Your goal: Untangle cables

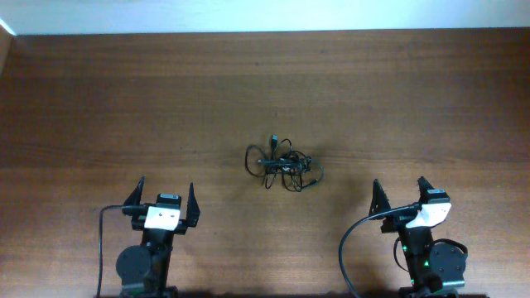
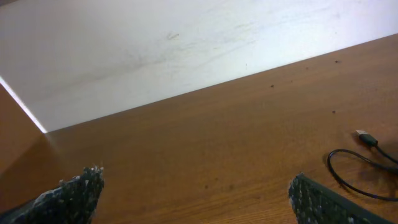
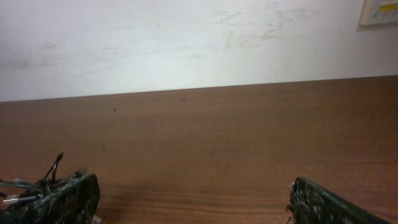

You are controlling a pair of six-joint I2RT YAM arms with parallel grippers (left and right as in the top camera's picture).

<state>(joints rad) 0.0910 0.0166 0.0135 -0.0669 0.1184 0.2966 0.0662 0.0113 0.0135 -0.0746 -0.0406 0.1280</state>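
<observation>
The cables [image 1: 283,165] lie as a knotted clump of thin black wire in the middle of the brown table. Small plug ends stick out of it. My left gripper [image 1: 166,195] is open at the near left, well short of the clump, nothing between its fingers. In the left wrist view one loop with a plug end, part of the cables [image 2: 367,168], shows at the far right, beyond the right finger [image 2: 323,202]. My right gripper [image 1: 401,192] stands open at the near right. In the right wrist view a bit of the cables [image 3: 31,183] peeks past the left finger [image 3: 68,199].
The wooden table [image 1: 265,91] ends at a white wall [image 1: 265,15] along the far side. A thick black arm cable [image 1: 352,248] loops beside the right arm's base, and another one [image 1: 101,248] hangs by the left arm's base.
</observation>
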